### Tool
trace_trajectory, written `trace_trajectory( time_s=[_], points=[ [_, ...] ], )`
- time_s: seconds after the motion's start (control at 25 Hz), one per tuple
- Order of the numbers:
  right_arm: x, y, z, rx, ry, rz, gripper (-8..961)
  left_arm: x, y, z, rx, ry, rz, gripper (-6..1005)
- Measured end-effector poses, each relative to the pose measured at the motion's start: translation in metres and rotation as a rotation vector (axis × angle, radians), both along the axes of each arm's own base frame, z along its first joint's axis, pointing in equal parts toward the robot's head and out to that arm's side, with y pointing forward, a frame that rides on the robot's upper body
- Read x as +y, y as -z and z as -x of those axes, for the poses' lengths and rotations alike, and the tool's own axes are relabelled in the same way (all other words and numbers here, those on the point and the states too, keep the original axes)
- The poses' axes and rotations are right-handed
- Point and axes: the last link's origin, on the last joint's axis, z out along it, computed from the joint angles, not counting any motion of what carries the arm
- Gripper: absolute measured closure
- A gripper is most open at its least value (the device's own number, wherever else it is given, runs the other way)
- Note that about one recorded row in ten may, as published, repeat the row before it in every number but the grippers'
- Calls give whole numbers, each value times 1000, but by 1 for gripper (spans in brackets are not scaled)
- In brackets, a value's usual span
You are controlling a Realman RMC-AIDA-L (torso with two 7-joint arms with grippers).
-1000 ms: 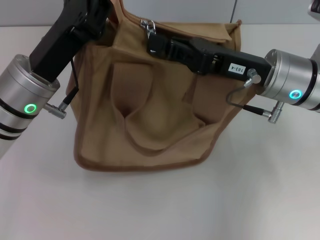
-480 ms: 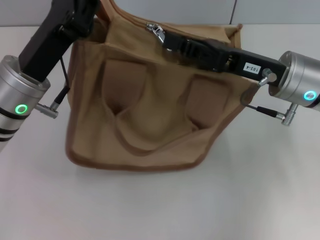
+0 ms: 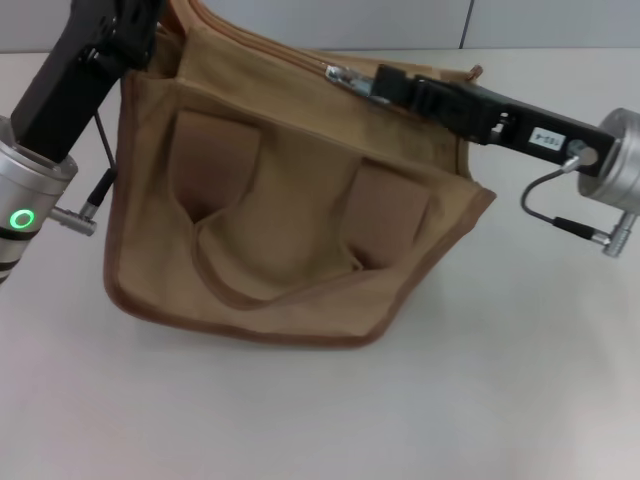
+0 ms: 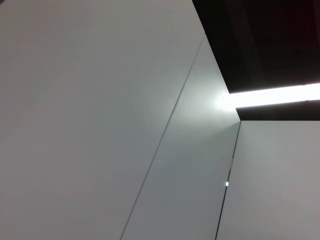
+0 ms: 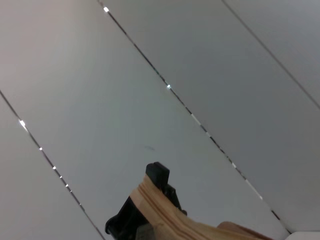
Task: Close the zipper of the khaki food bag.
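The khaki food bag (image 3: 290, 200) stands on the white table with its front pocket and a strap handle facing me. My left gripper (image 3: 140, 25) is at the bag's top left corner and holds it up; its fingertips run off the top of the head view. My right gripper (image 3: 372, 86) reaches in from the right along the bag's top edge and is shut on the zipper's silver pull (image 3: 341, 73). The zipper track (image 3: 260, 45) runs leftward from the pull and looks closed there. The right wrist view shows a black fingertip (image 5: 158, 174) against tan fabric (image 5: 165, 215).
The white table (image 3: 320, 410) lies open in front of the bag. A grey wall stands behind it. My right arm's cable (image 3: 560, 220) hangs beside the bag's right corner. The left wrist view shows only wall and ceiling panels.
My right gripper has drawn the pull to the right along the bag's top edge. My left arm has moved left, pulling the bag's left side with it.
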Motion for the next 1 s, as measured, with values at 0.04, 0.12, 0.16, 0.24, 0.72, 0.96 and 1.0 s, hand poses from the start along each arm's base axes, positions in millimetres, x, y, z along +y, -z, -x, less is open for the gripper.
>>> trace_trajectory(
  time_s=[0.04, 0.12, 0.16, 0.24, 0.72, 0.96, 1.0],
  points=[
    [0, -3, -3, 1, 8, -4, 956, 0, -1, 1, -1, -4, -4, 929],
    [-1, -8, -9, 2, 25, -15, 956, -1, -3, 5, -3, -17, -13, 928],
    [-2, -12, -16, -1, 42, -24, 956, -2, -5, 8, -3, -29, -24, 928],
    [-2, -14, -19, -1, 50, -29, 956, -2, -6, 10, -3, -35, -29, 927],
    [-10, -25, -33, 11, 69, -61, 953, -6, -11, 25, 5, -96, -57, 923],
    [-16, -24, -32, 27, 44, -69, 950, -10, -12, 29, -1, -106, -62, 921],
    [-16, -24, -32, 27, 44, -69, 949, -10, -12, 29, -3, -106, -61, 920]
  ],
)
